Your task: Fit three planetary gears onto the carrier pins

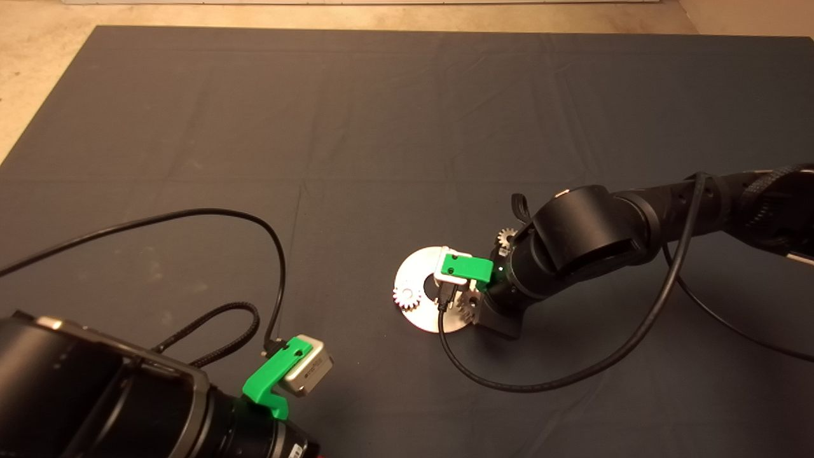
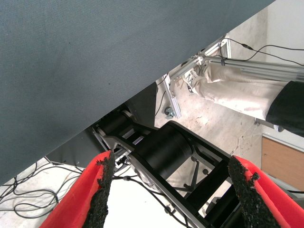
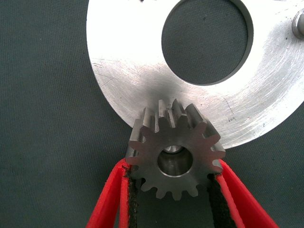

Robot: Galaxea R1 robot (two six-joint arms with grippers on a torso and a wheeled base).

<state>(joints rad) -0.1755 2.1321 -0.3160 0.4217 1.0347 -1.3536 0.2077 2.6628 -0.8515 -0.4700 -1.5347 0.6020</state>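
Observation:
The shiny silver disc lies on the mat, and fills the upper right of the right wrist view. One planetary gear sits on the disc's left side. Another gear lies on the mat behind the right arm. My right gripper is shut on the third gear at the disc's near right edge. A carrier pin shows through that gear's centre hole. A bare pin stands further round the disc. My left gripper is open and empty, parked at the lower left.
The right arm's black cable loops over the mat in front of the disc. The left arm's cables arc over the mat's left side. The left wrist view looks past the mat's edge at a frame and the floor.

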